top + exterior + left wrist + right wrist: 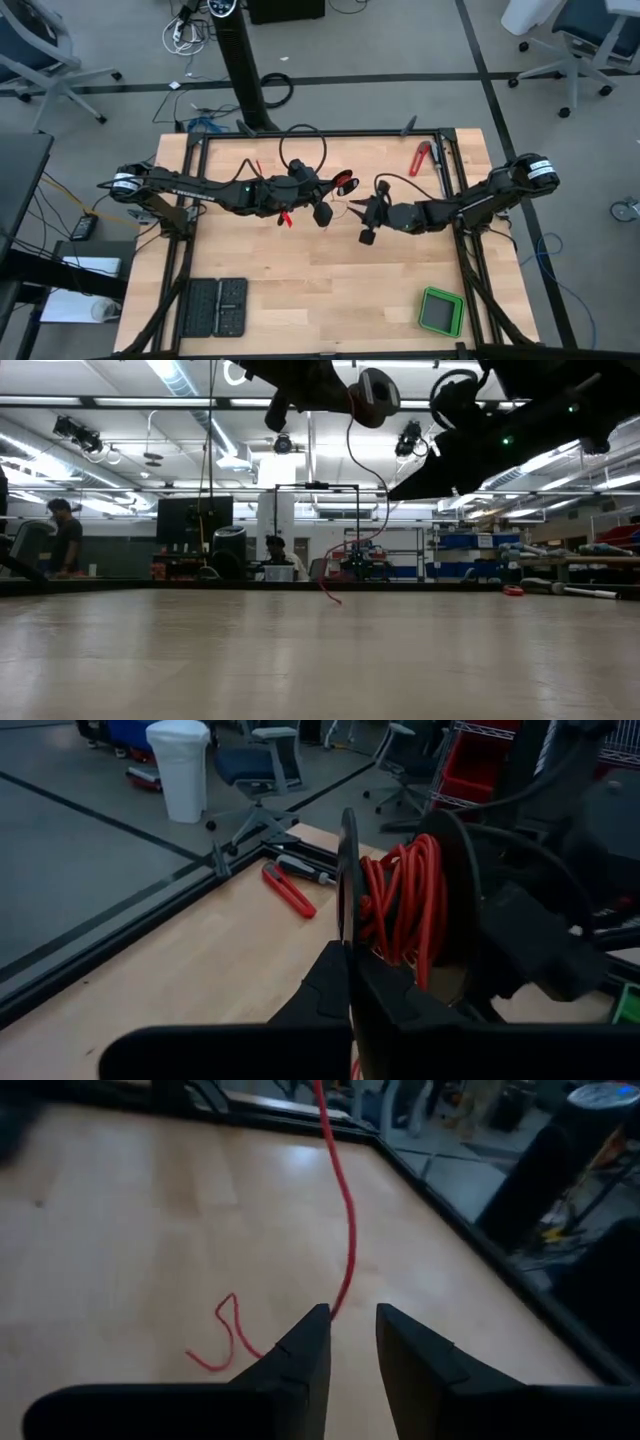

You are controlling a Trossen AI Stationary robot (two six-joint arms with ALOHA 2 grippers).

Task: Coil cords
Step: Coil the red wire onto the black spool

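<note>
A: Which step is this?

B: Mid-winding, I'd say. Most of the red wire (345,1230) is already wound into a coil (400,905), held up above the middle of the table (300,300) at the front of the left arm. One strand hangs down from it, and the loose end (225,1335) hangs in a small squiggle above the wood.

A: What is each arm doing?

B: The left gripper (348,952) has its fingers pressed together, with the coil just in front of them. I can't make out whether they pinch the wire itself or only sit against the bundle. The right gripper (352,1315) is close by on the coil's other side, pointing mostly sideways. Its fingers stand apart with a clear gap, and the hanging strand runs just beyond their tips. It grips nothing.

A: So what does the next move call for?

B: In my judgement, the right gripper needs to line its gap up with the strand, close on it low down, then carry the slack up and around the coil while the left keeps the bundle from turning.

A: What's the tricky part?

B: The wire is very thin and swings freely, so the fingers could close beside it. A hard tug might also loosen turns already wound.
</note>
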